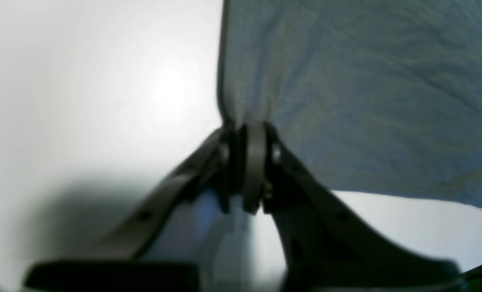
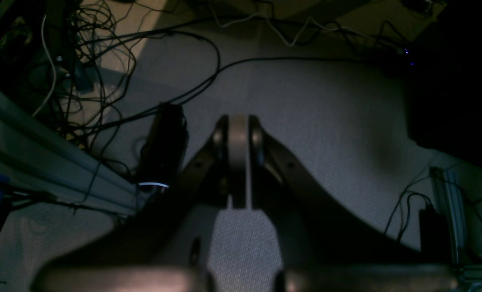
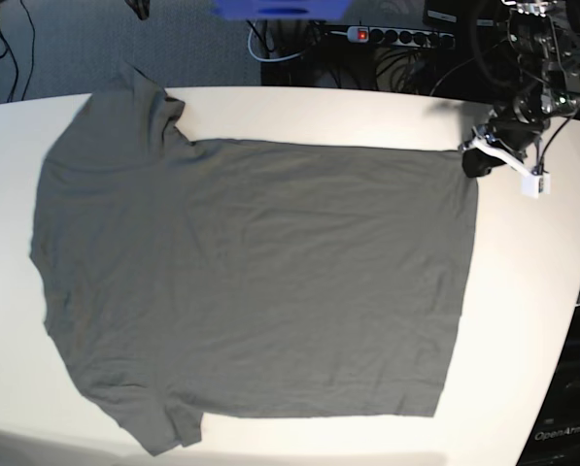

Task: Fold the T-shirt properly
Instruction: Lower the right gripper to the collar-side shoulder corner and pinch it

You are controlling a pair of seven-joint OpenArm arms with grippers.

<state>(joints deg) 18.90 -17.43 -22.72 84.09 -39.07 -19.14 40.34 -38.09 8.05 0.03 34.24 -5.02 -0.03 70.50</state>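
Two hands noted. Left hand (image 1: 251,134) low at far hem corner of T-shirt (image 3: 251,282), pressed together, pinching fabric edge. T-shirt flat on white surface (image 3: 523,320). Right hand (image 2: 239,138) pressed together, empty, over carpeted floor (image 2: 326,121).

Left wrist view is out of focus: the left pincer (image 1: 251,138) shows only as soft dark shapes, and the T-shirt (image 1: 366,101) runs off the top and right edges. In the base view the shirt's near sleeve (image 3: 168,432) almost meets the bottom border, and the worktop (image 3: 532,320) is cropped. The right pincer (image 2: 237,134) is dim and blurred.
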